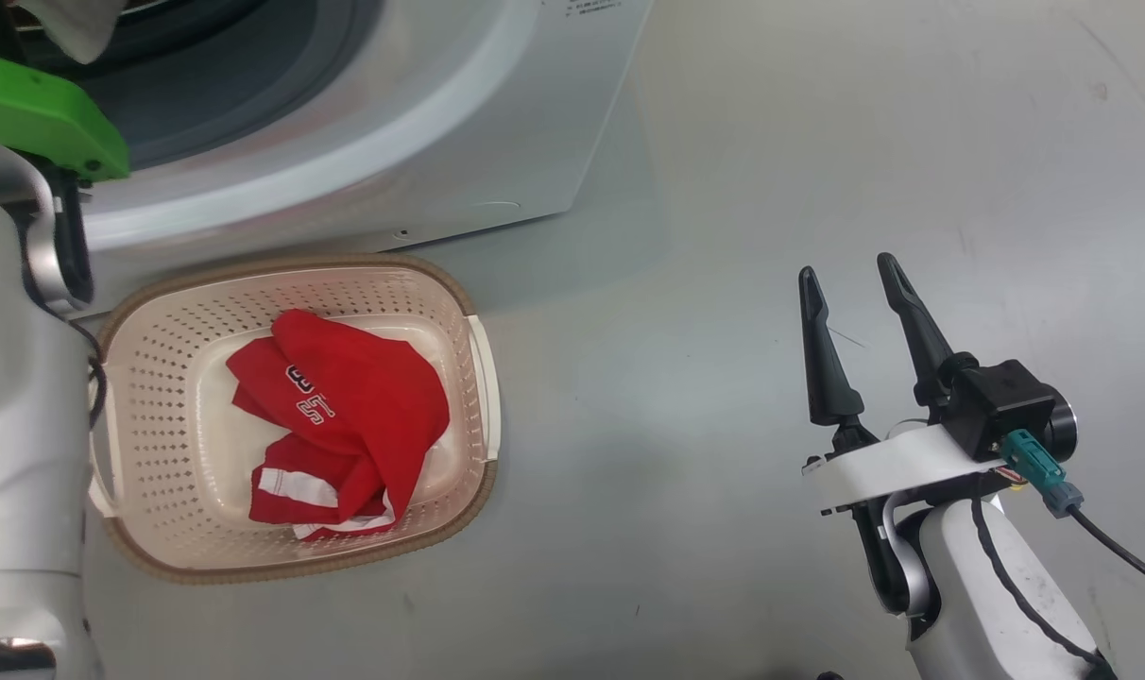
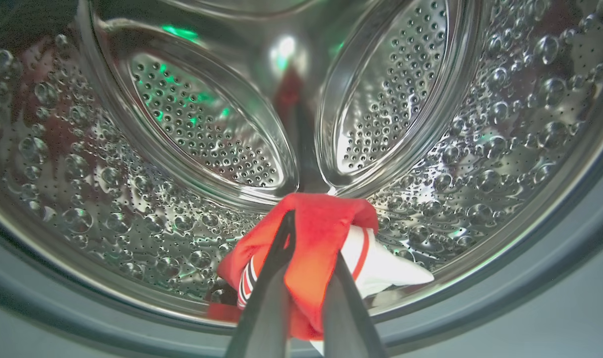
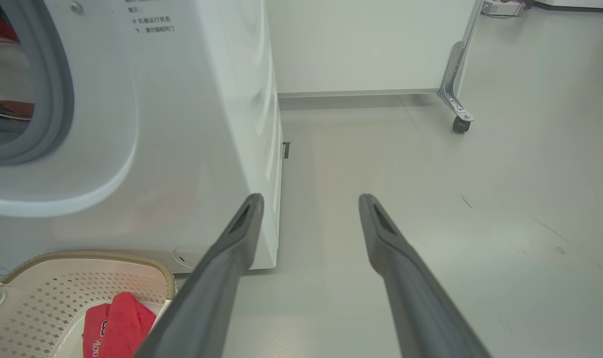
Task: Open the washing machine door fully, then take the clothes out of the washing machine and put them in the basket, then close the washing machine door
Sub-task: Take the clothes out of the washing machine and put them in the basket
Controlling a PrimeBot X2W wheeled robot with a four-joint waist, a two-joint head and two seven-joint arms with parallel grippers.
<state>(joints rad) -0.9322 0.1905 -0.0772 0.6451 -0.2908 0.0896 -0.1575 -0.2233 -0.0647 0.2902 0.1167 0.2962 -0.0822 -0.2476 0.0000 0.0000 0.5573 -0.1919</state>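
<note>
Left pincer [image 2: 314,238] clamped on a bunched red-and-white garment [image 2: 321,219], low in the perforated steel drum [image 2: 207,134] just beyond its tips. Right pincer [image 1: 848,269] spread and empty, well apart from the cream perforated basket [image 1: 251,269], where a red jersey [image 1: 365,397] lies crumpled. Risk: the limp cloth is gripped by a single fold, so it may slip free or drag on the grey rubber seal [image 2: 530,258] during withdrawal.

Left gripper [image 2: 314,236] pinched, right gripper [image 1: 848,267] splayed.
</note>
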